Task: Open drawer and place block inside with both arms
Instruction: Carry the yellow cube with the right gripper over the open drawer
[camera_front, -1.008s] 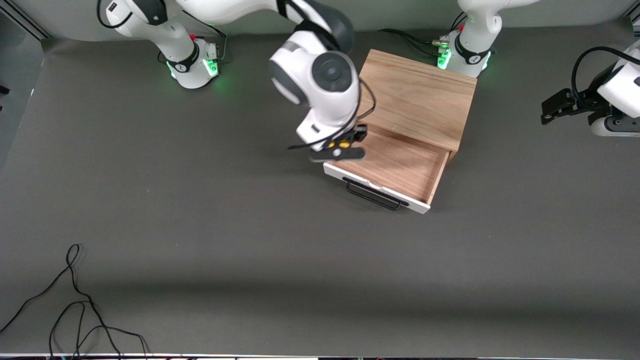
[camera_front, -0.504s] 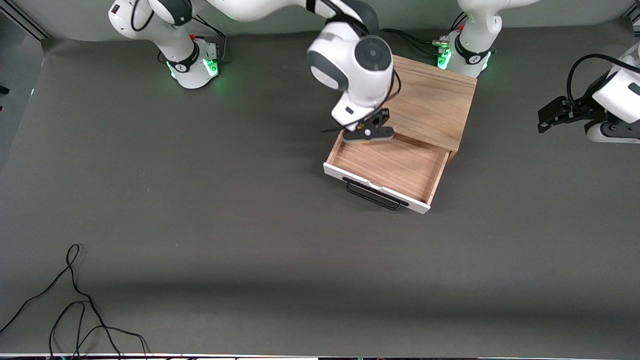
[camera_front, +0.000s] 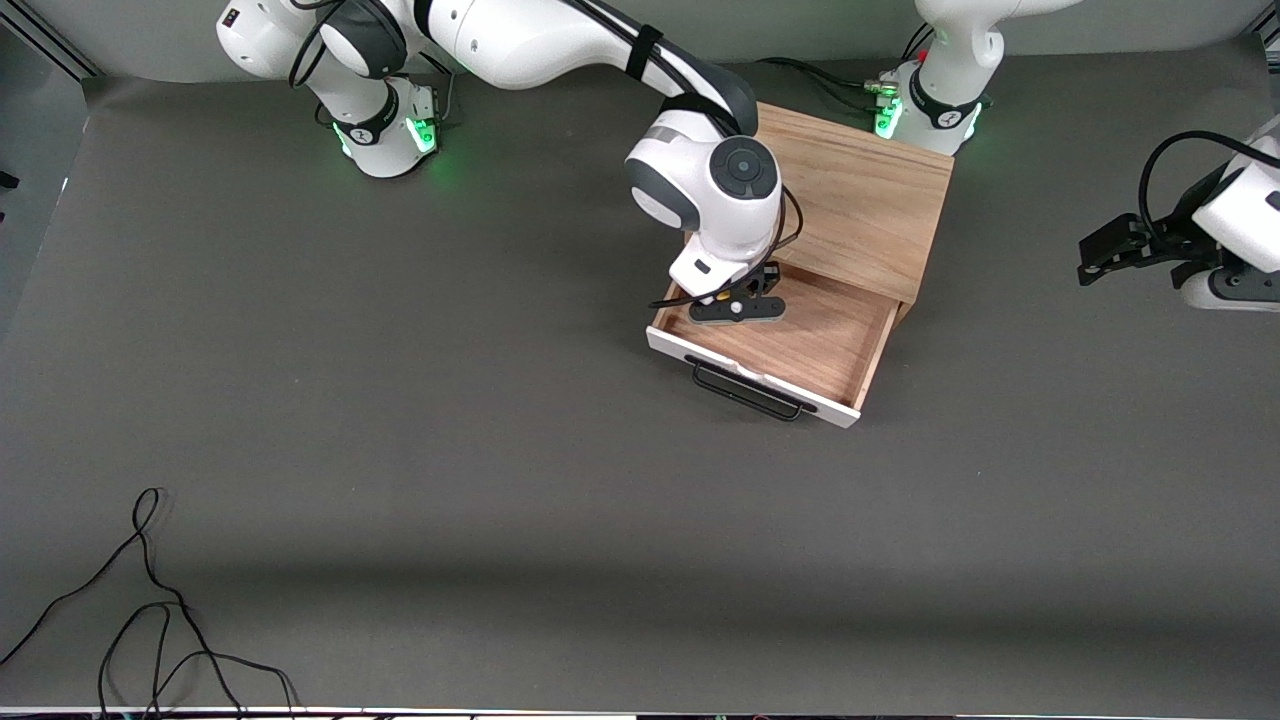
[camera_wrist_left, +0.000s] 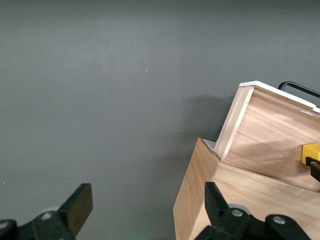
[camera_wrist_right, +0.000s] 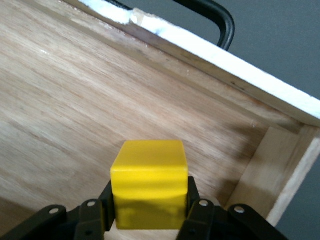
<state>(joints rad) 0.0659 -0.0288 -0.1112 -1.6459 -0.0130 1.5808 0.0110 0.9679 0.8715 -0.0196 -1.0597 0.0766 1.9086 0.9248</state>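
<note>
One smooth yellow cube (camera_wrist_right: 149, 182) clamped in R pincer (camera_wrist_right: 149, 210) over wood-grain drawer (camera_front: 800, 345); L pincer (camera_wrist_left: 145, 210) agape (idle).

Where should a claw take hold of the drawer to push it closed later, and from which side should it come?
Probably at the black wire handle on the white front panel of the drawer. It stands out from the panel toward the front camera, with a gap for fingers. Come from above, at the drawer's front, one finger on each side of the bar.
</note>
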